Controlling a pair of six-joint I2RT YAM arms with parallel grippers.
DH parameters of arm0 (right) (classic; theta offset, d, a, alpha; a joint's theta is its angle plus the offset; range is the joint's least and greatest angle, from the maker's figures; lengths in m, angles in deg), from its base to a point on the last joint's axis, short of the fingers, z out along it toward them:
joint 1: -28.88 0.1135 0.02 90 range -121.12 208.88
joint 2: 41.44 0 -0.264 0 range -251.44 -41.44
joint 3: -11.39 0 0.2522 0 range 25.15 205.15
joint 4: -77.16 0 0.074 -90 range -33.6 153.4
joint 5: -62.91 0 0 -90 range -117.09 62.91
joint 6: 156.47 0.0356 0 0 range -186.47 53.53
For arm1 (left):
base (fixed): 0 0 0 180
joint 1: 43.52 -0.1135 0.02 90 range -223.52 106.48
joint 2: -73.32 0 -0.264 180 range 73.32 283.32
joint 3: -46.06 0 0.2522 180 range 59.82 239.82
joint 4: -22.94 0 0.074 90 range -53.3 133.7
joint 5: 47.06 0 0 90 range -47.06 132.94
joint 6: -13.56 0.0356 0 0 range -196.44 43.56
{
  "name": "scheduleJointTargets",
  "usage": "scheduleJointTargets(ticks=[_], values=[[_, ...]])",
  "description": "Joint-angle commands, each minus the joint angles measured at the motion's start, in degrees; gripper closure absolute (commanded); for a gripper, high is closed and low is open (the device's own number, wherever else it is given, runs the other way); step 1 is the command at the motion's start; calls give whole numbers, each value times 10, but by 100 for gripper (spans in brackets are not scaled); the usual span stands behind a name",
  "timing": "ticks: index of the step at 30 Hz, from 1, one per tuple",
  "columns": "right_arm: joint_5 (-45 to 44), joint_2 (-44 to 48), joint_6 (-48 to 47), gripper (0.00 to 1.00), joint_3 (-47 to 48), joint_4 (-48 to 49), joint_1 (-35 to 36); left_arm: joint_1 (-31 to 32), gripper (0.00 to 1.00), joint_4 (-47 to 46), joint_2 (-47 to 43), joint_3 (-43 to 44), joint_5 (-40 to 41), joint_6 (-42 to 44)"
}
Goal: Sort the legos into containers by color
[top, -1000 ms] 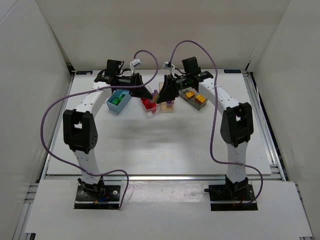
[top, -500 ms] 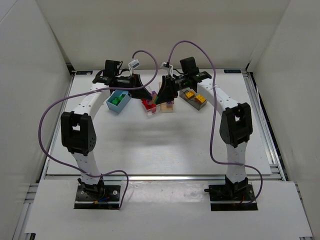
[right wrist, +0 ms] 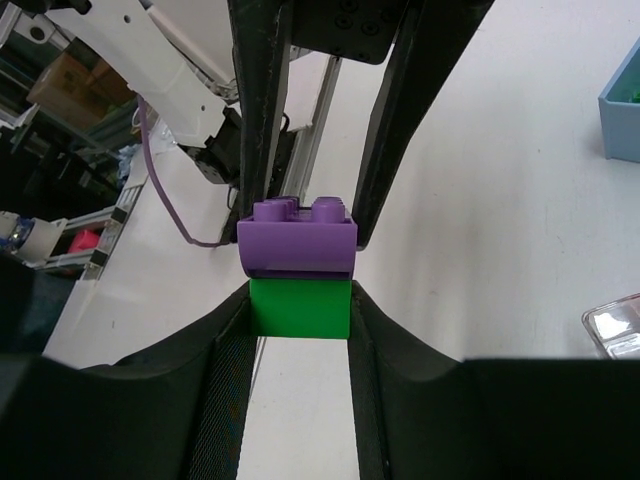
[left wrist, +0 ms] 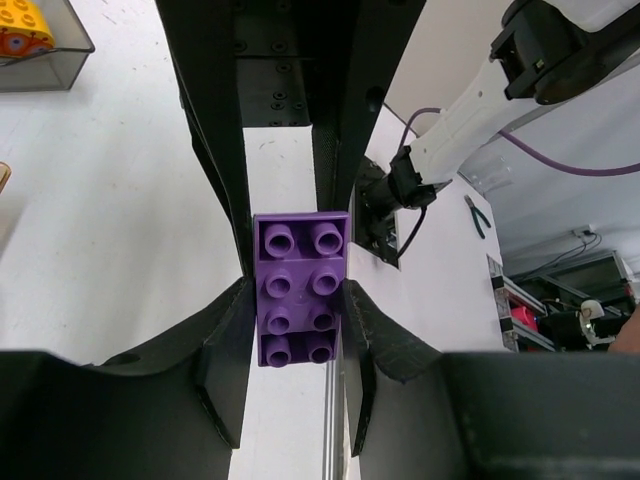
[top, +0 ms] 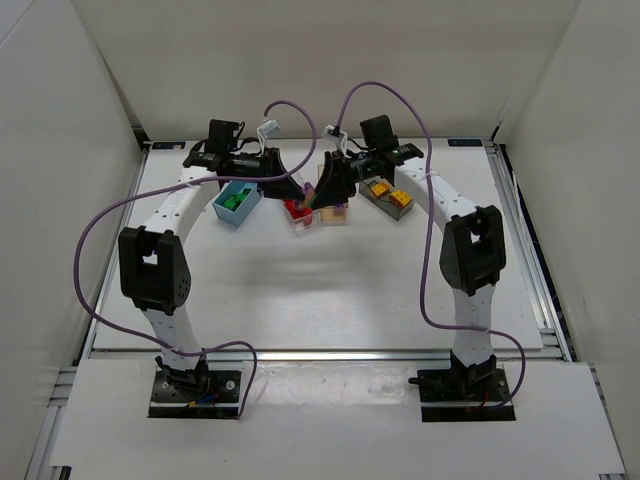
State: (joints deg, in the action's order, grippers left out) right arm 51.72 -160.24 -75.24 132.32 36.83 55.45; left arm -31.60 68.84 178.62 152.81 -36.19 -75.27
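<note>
My two grippers meet in mid-air above the row of bins. In the left wrist view my left gripper [left wrist: 296,345] is shut on a purple brick [left wrist: 302,285], studs facing the camera. In the right wrist view my right gripper [right wrist: 300,315] is shut on a green brick [right wrist: 300,308] that sits joined to the purple brick [right wrist: 298,240]. In the top view the left gripper [top: 297,189] and the right gripper [top: 320,194] touch tips over the clear bin [top: 298,215] with red bricks. The light blue bin [top: 238,203] holds green bricks. The peach bin [top: 334,212] and the grey bin [top: 388,198] with yellow and orange bricks stand to the right.
The four bins stand in a row at the back of the white table [top: 320,290]. White walls enclose the table on three sides. Purple cables [top: 290,106] loop above both arms. The grey bin [left wrist: 45,62] shows in the left wrist view, the blue bin [right wrist: 622,110] in the right wrist view.
Both grippers have stayed together over the bins. The left arm's elbow has swung a little to the left.
</note>
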Motion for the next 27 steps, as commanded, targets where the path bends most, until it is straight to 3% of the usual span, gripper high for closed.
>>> scheduleJointTargets(ticks=[1,6,13,16,20,27], values=[[-20,30,-35,100,-23,-27,-8,-20,90,1,-49,13,-18,16],[-43,65,-116,100,-49,-92,-24,-66,90,-11,-30,49,-20,0],[-81,100,-197,100,-107,-153,-61,-66,90,-14,6,97,-23,-9],[-109,117,-213,100,-129,-162,-73,-37,90,-14,19,105,31,-9],[-176,146,-215,100,-161,-153,-84,19,90,-15,39,115,220,-32],[-255,193,-189,100,-199,-125,-96,83,90,-20,101,147,437,-59]])
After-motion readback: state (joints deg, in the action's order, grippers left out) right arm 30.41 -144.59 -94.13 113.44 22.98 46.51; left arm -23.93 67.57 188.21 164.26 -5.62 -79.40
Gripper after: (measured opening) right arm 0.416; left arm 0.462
